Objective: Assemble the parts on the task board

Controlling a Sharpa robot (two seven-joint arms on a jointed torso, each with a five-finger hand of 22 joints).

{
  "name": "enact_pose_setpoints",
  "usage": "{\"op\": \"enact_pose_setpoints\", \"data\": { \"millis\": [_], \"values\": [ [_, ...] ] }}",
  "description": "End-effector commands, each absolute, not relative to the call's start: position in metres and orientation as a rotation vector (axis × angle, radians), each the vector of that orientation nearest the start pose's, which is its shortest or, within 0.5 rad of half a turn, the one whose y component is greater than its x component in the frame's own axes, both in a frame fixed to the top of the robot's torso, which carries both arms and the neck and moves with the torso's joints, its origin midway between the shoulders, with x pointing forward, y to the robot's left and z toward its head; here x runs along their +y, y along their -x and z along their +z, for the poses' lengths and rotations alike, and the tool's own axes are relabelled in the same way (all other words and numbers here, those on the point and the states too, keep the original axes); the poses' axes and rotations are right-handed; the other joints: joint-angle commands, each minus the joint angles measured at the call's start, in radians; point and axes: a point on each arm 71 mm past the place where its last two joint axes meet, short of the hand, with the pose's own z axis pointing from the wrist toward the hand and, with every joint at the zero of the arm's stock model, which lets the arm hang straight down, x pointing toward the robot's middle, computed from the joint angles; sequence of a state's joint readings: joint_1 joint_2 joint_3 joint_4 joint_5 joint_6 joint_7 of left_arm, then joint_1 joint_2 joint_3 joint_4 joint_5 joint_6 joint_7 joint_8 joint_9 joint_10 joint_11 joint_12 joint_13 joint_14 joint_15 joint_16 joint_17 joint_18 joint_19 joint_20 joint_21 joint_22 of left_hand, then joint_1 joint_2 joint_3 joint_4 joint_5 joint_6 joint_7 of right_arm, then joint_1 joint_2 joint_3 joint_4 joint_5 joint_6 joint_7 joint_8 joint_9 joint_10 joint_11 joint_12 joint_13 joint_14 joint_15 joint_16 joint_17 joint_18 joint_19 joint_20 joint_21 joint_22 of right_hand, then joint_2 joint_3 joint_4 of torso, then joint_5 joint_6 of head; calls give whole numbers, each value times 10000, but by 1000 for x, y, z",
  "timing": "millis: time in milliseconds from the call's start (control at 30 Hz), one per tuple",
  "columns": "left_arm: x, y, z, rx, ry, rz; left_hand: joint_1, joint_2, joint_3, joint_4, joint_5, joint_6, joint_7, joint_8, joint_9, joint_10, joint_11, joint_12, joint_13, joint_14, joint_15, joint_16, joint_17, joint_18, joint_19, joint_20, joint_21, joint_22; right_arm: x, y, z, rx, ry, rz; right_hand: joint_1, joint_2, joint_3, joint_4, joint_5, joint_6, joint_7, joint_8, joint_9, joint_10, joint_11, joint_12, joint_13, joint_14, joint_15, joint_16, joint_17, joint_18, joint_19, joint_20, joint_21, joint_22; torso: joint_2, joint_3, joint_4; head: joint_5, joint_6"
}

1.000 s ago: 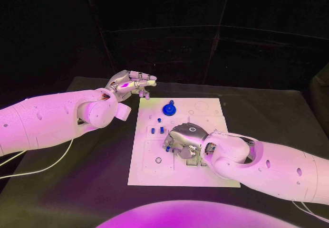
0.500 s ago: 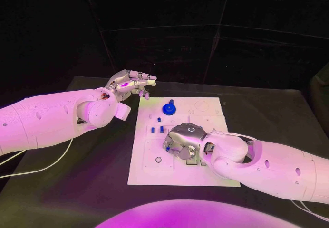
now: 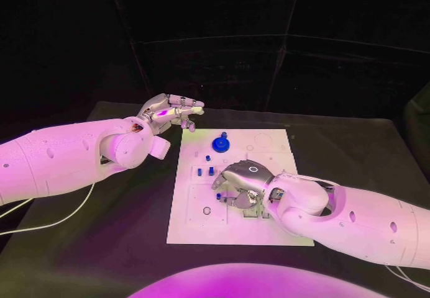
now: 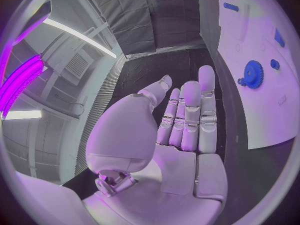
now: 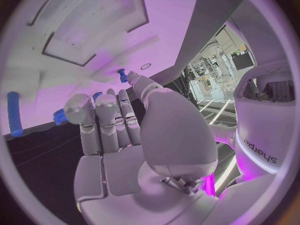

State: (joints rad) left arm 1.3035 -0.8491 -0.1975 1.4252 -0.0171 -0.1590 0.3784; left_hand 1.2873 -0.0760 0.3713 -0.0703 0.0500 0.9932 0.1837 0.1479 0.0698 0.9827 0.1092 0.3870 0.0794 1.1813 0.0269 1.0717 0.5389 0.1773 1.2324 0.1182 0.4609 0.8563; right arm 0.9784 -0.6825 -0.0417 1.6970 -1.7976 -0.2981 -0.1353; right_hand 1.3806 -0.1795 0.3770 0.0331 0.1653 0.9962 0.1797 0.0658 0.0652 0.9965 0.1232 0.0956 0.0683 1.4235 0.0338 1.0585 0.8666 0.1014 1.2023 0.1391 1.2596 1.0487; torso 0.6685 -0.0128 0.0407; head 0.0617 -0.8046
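Note:
The white task board (image 3: 269, 139) lies in the middle of the black table. A blue gear (image 3: 220, 143) sits near its far edge, and small blue pegs (image 3: 210, 169) stand below it. My right hand (image 3: 243, 182) hovers low over the board's middle, fingers pointing down, with a blue peg (image 3: 218, 195) just beside them. In the right wrist view the fingers (image 5: 106, 120) are stretched out and the thumb tip lies next to a small blue peg (image 5: 122, 75); nothing is in the palm. My left hand (image 3: 170, 110) is raised off the board's far left corner, holding nothing, its fingers (image 4: 187, 110) partly curled.
The left wrist view shows the board (image 4: 262, 105) with the blue gear (image 4: 252, 75) beyond the fingertips. A long blue peg (image 5: 14, 114) lies on the board in the right wrist view. A pale cable (image 3: 54, 217) trails on the table under the left arm.
My right hand has shifted very slightly over the board's middle. The left hand stays nearly where it was.

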Motion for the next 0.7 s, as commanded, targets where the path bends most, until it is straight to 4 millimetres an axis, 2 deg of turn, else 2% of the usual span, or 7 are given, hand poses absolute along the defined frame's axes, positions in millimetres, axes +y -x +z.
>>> {"op": "enact_pose_setpoints", "data": {
  "millis": [33, 167, 233, 300, 433, 500, 700],
  "values": [
    [237, -502, -189, 15584, 10353, -15268, -24, 46, 17, 54, 14, -7, 43, 43, -6, -22, 65, 60, -10, -18, 19, -40, -9, 34, 23, 60, -39, -9, -79, -378, -237, 15644, 4318, 9609, -6, 167, -121, 15, 81, -76, -22, -3, 17, 187, -48, 206, 25, 39, -52, 36, 15, 164, 86, -29, -12, 70, -11, 2, -6, -54, 60],
    [237, -502, -189, 15599, 10358, -15274, -24, 46, 17, 54, 14, -7, 43, 43, -6, -22, 65, 60, -10, -18, 19, -40, -9, 34, 23, 60, -39, -9, -99, -380, -227, 16031, 3471, 9437, -83, 178, -266, 65, 92, -51, -52, 11, 24, 323, -87, 393, 19, 121, -89, 123, 56, 144, 196, -62, 32, 143, -18, -1, -28, -95, 138],
    [236, -501, -189, 15622, 10357, -15294, -19, 59, 23, 54, 15, -16, 45, 53, -5, -30, 67, 66, -13, -37, 21, -61, -61, 34, 31, 64, -43, -17, -113, -390, -217, 16335, 2919, 8989, -424, 3, -772, 251, 321, -144, -159, -8, 17, 193, -152, 461, -12, 128, -139, 97, -32, 147, 204, -93, -17, 86, -18, -1, -38, -221, 181],
    [235, -501, -189, 15640, 10352, -15316, -19, 59, 23, 54, 15, -16, 45, 53, -5, -30, 67, 66, -13, -37, 21, -61, -61, 34, 31, 64, -43, -17, -123, -398, -209, 16428, 2763, 8582, -479, -31, -995, 291, 383, -168, -140, -7, 18, 138, -148, 498, -15, 130, -136, 81, -78, 147, 215, -108, -32, 74, -28, -8, -41, -279, 211],
    [234, -501, -188, 15543, 10309, -15333, -11, 69, 29, 51, 15, -15, 43, 63, -3, -30, 65, 73, -13, -38, 22, -59, -59, 35, 34, 65, -47, -22, -151, -414, -193, 16383, 2624, 7626, -306, 66, -1808, 363, 445, -136, -207, 11, 28, 26, -191, 727, -13, 160, -175, 71, -197, 141, 259, -142, -92, 22, -33, -26, -25, -441, 261],
    [234, -501, -188, 15508, 10294, -15334, 1, 76, 36, 44, 16, -12, 40, 74, 0, -26, 62, 82, -13, -35, 21, -53, -52, 37, 38, 66, -50, -27, -160, -419, -189, 16329, 2657, 7340, -188, 156, -1937, 362, 508, -110, -217, 20, 32, 1, -201, 790, -14, 182, -179, 95, -195, 147, 280, -156, -99, 18, -34, -34, -24, -492, 284],
    [234, -502, -188, 15374, 10257, -15300, 13, 80, 42, 36, 15, -3, 35, 91, 4, -16, 58, 96, -11, -42, 19, -61, -72, 39, 43, 67, -54, -33, -178, -429, -186, 16318, 2898, 6525, 48, 253, -2299, 396, 569, -81, -272, 16, 30, -175, -196, 876, -29, 155, -178, 19, -357, 159, 253, -160, -174, -70, -19, -13, -28, -546, 330]
  ]
}}
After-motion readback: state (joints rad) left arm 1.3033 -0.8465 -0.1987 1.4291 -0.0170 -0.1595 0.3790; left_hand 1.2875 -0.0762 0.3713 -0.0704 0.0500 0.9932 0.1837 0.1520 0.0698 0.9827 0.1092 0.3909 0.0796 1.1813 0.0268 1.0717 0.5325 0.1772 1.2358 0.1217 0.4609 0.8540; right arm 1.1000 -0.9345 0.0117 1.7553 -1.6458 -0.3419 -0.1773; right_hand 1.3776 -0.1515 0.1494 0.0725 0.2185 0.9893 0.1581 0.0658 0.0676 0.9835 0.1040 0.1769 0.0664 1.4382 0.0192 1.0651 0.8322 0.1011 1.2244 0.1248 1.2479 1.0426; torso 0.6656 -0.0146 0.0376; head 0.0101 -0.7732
